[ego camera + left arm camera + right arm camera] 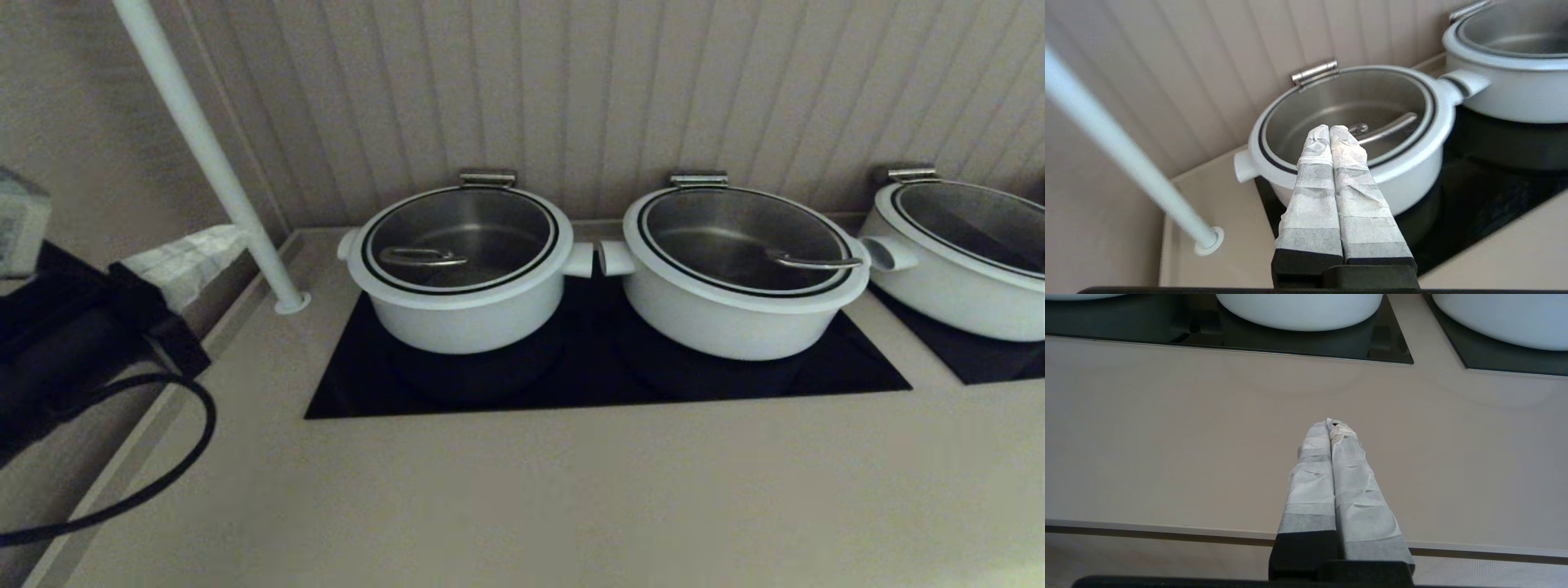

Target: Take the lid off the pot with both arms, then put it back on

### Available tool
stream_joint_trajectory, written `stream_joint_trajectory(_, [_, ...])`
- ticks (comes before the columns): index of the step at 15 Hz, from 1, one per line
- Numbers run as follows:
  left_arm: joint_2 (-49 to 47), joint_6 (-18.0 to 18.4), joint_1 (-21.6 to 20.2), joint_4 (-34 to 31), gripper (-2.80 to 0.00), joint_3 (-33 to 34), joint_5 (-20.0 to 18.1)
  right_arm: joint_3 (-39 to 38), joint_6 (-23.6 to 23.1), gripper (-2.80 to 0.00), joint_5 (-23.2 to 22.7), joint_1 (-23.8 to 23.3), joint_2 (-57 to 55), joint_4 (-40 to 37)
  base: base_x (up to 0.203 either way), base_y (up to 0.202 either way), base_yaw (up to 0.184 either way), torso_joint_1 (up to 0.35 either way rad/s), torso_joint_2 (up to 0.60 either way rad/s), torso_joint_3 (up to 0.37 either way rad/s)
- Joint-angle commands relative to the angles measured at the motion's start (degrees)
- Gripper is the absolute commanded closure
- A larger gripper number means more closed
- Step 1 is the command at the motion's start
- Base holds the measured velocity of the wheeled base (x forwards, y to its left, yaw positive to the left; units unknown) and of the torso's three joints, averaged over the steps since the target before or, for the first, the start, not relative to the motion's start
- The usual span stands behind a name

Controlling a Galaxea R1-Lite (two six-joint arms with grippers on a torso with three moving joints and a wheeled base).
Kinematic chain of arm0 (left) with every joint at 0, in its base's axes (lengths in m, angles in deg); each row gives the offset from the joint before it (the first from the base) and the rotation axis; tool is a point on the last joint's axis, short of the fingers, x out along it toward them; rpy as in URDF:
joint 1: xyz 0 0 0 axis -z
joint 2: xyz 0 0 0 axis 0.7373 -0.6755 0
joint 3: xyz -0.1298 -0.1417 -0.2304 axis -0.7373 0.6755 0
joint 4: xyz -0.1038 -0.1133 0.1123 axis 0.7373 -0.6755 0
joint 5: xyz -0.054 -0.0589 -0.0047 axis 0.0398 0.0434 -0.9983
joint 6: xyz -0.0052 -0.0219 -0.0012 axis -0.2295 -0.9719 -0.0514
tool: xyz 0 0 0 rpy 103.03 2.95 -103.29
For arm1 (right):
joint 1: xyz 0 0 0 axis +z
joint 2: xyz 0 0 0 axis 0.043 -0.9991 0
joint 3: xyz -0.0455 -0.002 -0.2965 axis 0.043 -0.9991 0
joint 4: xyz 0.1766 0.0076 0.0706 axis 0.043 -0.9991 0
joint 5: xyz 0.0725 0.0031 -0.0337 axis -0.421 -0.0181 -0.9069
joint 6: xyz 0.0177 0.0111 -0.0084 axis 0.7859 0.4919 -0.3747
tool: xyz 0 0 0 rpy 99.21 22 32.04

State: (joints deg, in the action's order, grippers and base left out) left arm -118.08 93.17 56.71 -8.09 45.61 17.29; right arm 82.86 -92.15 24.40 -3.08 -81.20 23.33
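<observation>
While lid (pixel 1347 118) sits closed | left gripper (pixel 1329 130) (fingers together) hovers near

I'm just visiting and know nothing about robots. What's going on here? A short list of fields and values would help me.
pot: deep white pot, leftmost of three on the black cooktop
lid: glass lid seated on the pot, wire handle on top
left gripper: shut, holding nothing, in the air before the pot, pointing at the lid
right gripper: shut, holding nothing, over the bare counter in front of the cooktop
other pots: middle pot and right pot, both lidded
task progress: lid not yet lifted
</observation>
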Motion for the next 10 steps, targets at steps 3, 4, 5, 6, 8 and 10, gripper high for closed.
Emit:
stream_joint_trajectory(3, [20.52, -0.22, 0.13, -11.06, 0.00, 4.47, 0.09, 0.00, -0.06, 0.00, -0.06, 0.01, -0.07, 0.00, 0.000, 0.000, 0.000, 0.000, 0.00, 0.000])
stream_joint_trajectory(4, [25.01, -0.39, 0.18, -15.62, 0.00, 4.74, 0.12, 0.00, -0.06, 0.00, -0.06, 0.01, -0.07, 0.00, 0.000, 0.000, 0.000, 0.000, 0.00, 0.000])
stream_joint_trajectory(5, [29.16, -0.69, -0.01, -19.71, 0.00, 5.11, 0.12, 0.00, -0.06, 0.00, -0.06, 0.01, -0.07, 0.00, 0.000, 0.000, 0.000, 0.000, 0.00, 0.000])
stream_joint_trajectory(6, [32.80, -1.40, -1.18, -22.84, 0.00, 5.96, 0.08, 0.00, -0.06, 0.00, -0.06, 0.01, -0.07, 0.00, 0.000, 0.000, 0.000, 0.000, 0.00, 0.000])
stream_joint_trajectory(8, [39.98, -3.92, -6.00, -27.13, 0.00, 9.68, -0.07, 0.00, -0.06, 0.00, -0.06, 0.01, -0.07, 0.00, 0.000, 0.000, 0.000, 0.000, 0.00, 0.000])
stream_joint_trajectory(10, [47.28, -5.66, -10.12, -31.38, 0.00, 14.56, -0.08, 0.00, -0.06, 0.00, -0.06, 0.01, -0.07, 0.00, 0.000, 0.000, 0.000, 0.000, 0.00, 0.000])
